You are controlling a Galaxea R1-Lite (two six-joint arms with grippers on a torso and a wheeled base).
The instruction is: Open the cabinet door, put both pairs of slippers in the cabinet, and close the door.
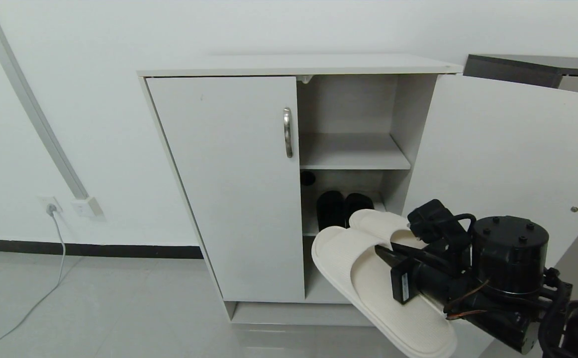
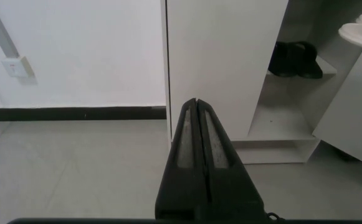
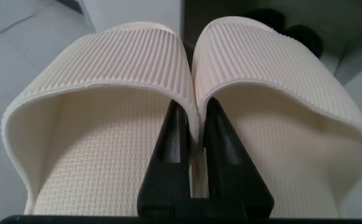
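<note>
A white cabinet (image 1: 224, 189) stands against the wall, its right door (image 1: 513, 159) swung open and its left door shut. A pair of black slippers (image 1: 342, 209) lies on the middle shelf inside, also in the left wrist view (image 2: 296, 59). My right gripper (image 1: 386, 256) is shut on a pair of white slippers (image 1: 368, 278), held in the air in front of the open compartment. The fingers (image 3: 179, 146) pinch the two inner edges of the white slippers (image 3: 137, 74) together. My left gripper (image 2: 196, 104) is shut and holds nothing, low over the floor before the cabinet's shut door.
A metal handle (image 1: 287, 132) sits on the shut left door. The upper shelf (image 1: 351, 151) is bare. A wall socket with a cable (image 1: 50, 206) is at the left. A grey piece of furniture (image 1: 537, 67) stands behind the open door. Grey floor (image 1: 95, 308) lies open at the left.
</note>
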